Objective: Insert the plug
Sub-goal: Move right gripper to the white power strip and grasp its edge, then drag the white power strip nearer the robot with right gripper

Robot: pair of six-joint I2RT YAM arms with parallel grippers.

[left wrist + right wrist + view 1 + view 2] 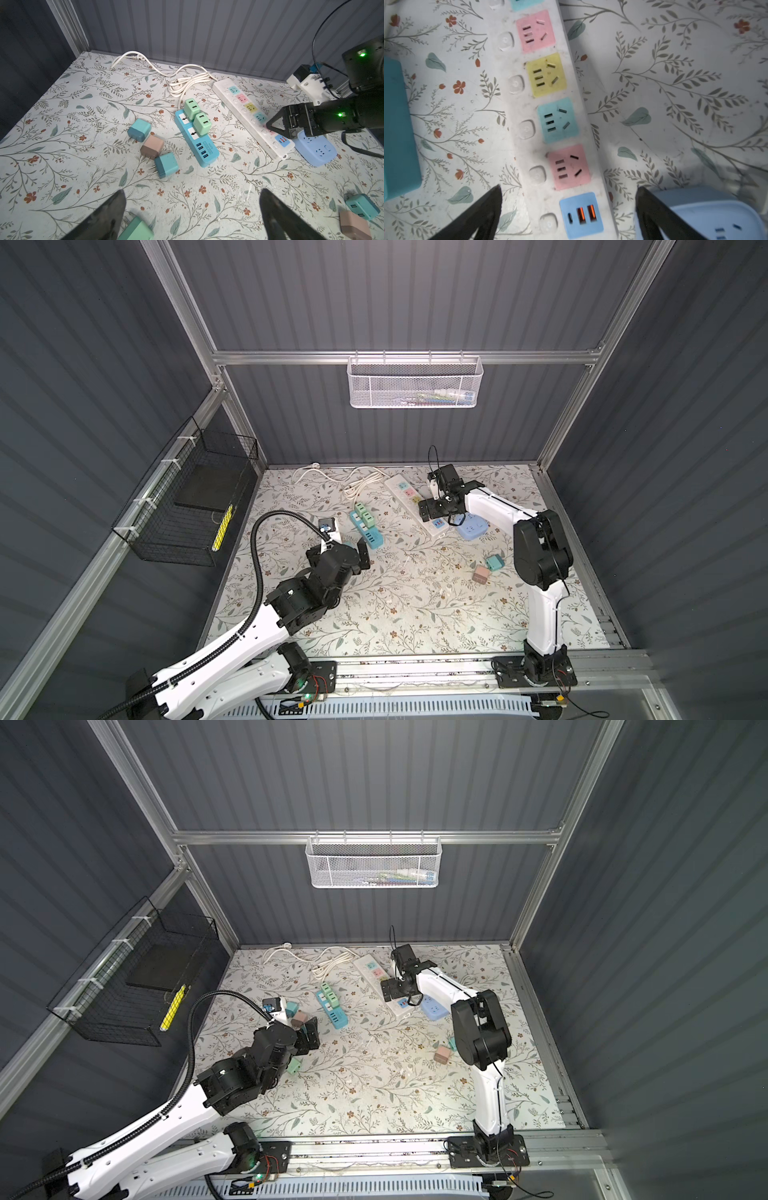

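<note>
Plainly, no plug is held. Three loose ones lie clustered on the floral table [62,124] ahead of the left gripper [192,191]: a teal plug [139,129], a pink plug [151,146] touching it, and a second teal plug [166,165] touching that (their prongs show only in the left wrist view). A green plug [137,230] lies just beside one of that gripper's fingers [112,214], which stand wide apart with nothing between them; in a top view it [294,1065] peeks out beside the left arm. Farther ahead, a pair of green plugs [192,106] sits seated side by side in the teal power strip [205,151]. The right gripper [568,187] hangs over the near end of the white power strip [519,104], fingers spread wide and empty. Its wrist view alone shows every coloured socket there vacant and two ports glowing orange in the blue panel, which the left wrist view half hides behind that gripper [278,129]. A light blue socket block [708,209] sits just beside one finger. Well back from it, by the right arm, lie a far teal plug [494,562] and a far pink plug [481,574]. Only the top views show the white mesh basket [332,869] and black wire basket [104,1027] on the walls.
</note>
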